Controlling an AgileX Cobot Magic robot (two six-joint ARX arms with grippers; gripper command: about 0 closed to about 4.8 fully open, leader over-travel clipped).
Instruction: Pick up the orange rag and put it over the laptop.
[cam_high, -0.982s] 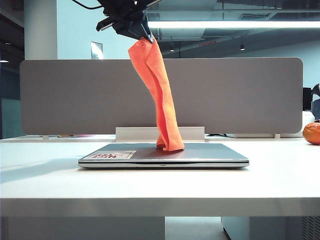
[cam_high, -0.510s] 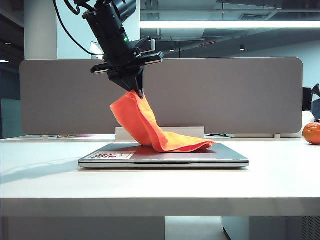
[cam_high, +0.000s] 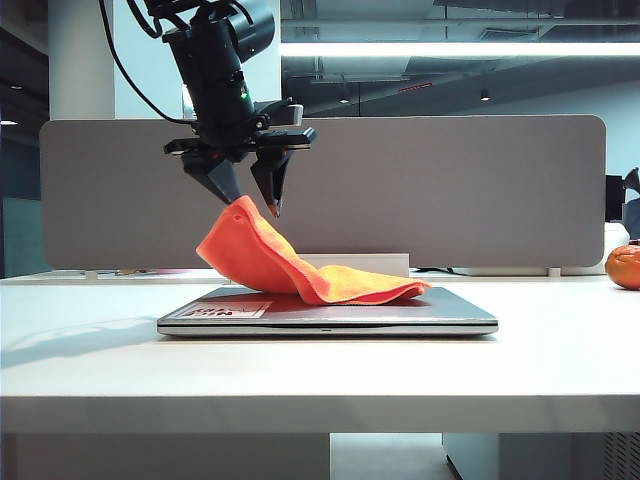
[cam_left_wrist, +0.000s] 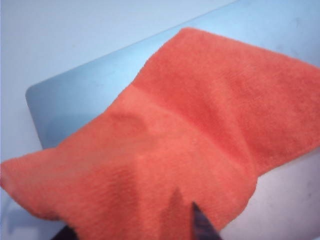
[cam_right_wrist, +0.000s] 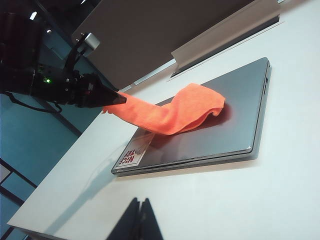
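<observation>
My left tool (cam_high: 250, 192) hangs wide over the rag (cam_high: 300, 265), freeing it to drape the laptop (cam_high: 330, 312); right tool (cam_right_wrist: 138, 220) sits closed, parked clear.

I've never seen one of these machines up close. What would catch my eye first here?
The bright orange rag stands out: it lies draped across the lid of the closed laptop mid-table, one end raised in a peak. Right above that peak hangs the left gripper, jaws apart and gripping nothing. The right gripper sits shut near the table's front, and an orange fruit rests at the far right.
</observation>
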